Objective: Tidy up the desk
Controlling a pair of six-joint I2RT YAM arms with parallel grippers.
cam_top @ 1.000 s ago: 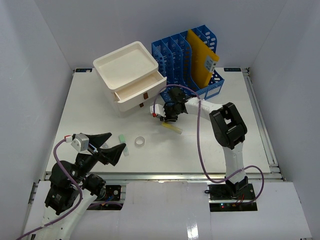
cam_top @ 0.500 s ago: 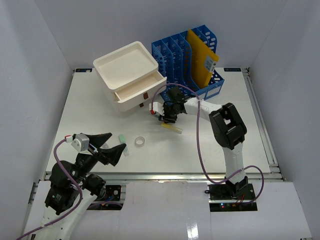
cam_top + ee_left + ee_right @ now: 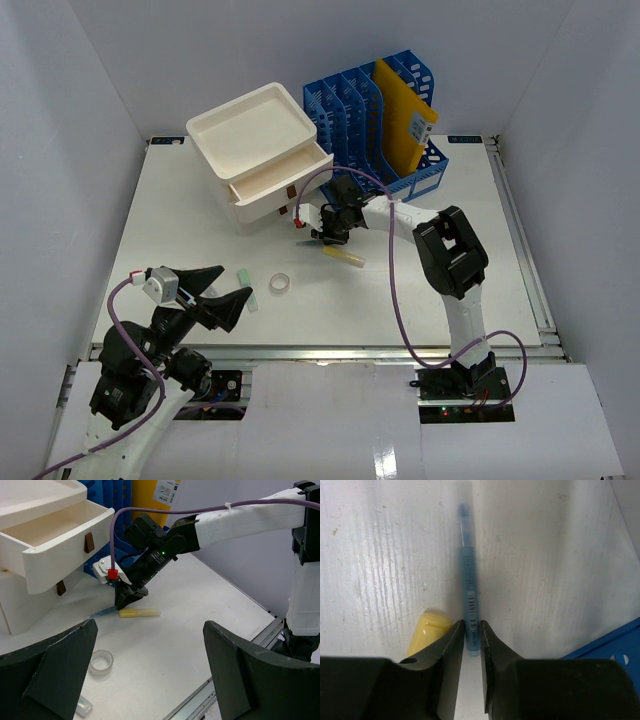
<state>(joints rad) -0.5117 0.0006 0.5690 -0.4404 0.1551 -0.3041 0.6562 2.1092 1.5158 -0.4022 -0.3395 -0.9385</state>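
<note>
The white desk (image 3: 180, 230) holds a blue pen (image 3: 469, 605), a yellow highlighter (image 3: 343, 257), a clear tape roll (image 3: 280, 285) and a pale green eraser (image 3: 247, 287). My right gripper (image 3: 470, 630) is shut on the blue pen, its tip low over the desk in front of the white drawer box (image 3: 262, 155). The pen also shows in the left wrist view (image 3: 102, 613), beside the highlighter (image 3: 139, 613). My left gripper (image 3: 215, 293) is open and empty near the desk's front left, the tape roll (image 3: 101, 661) between its fingers in the wrist view.
The drawer box has its upper drawer (image 3: 280, 175) pulled open. A blue file rack (image 3: 375, 115) with a yellow folder (image 3: 402, 125) stands at the back. A metal rail (image 3: 350, 348) runs along the front edge.
</note>
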